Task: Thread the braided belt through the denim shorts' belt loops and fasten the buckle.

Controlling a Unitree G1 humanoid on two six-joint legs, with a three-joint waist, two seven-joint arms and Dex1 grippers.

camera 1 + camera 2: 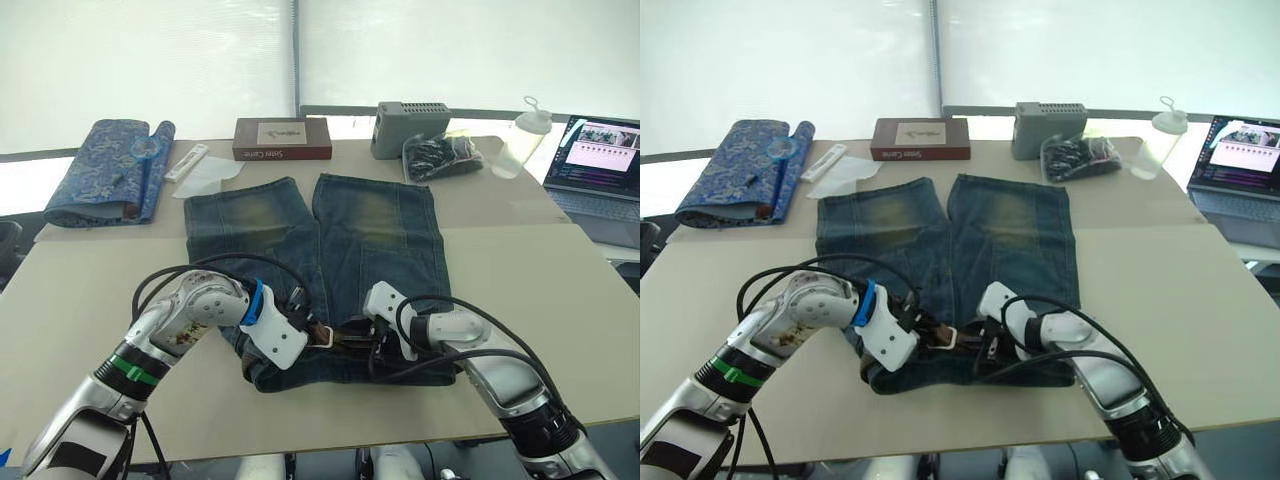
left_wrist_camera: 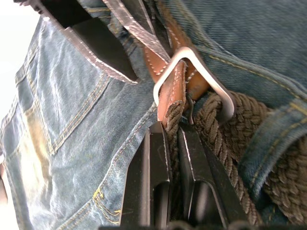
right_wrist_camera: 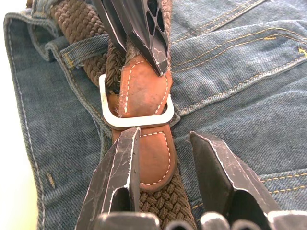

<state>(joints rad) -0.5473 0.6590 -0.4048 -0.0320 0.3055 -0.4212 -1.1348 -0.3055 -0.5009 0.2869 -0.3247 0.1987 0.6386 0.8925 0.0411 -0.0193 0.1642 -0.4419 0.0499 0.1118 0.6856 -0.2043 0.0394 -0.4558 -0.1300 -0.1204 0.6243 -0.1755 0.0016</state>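
Between the two grippers, at the middle of the waistband, lay the silver buckle (image 1: 322, 336), flat on the denim shorts (image 1: 318, 262). Left gripper (image 2: 173, 143) pinched nearly shut on the braided belt (image 2: 223, 143), fingers (image 2: 154, 177) either side of the woven strap just behind the buckle's brown leather tab. Right gripper (image 3: 165, 139) spread partly open, one finger (image 3: 120, 167) resting on the edge of the leather tip, the other finger off to the side over bare denim; nothing clamped. Leather tip passed under the buckle frame and out toward the right gripper, with the left gripper's black fingers meeting it from the far side. Just beyond the buckle, on the left gripper's side, sat one of the belt loops (image 3: 86, 45) with the braided strap running beneath it. Legs of the shorts stretched away from both grippers toward the far edge of the table (image 1: 560, 290). Well beyond the grippers, along that far edge: a folded blue patterned cloth (image 1: 108, 170), a dark red box (image 1: 282, 139), a grey box (image 1: 410, 127), a black bundle in a clear bag (image 1: 443, 156), a plastic bottle (image 1: 522, 135). Far off past the right gripper, an open laptop (image 1: 598, 165).
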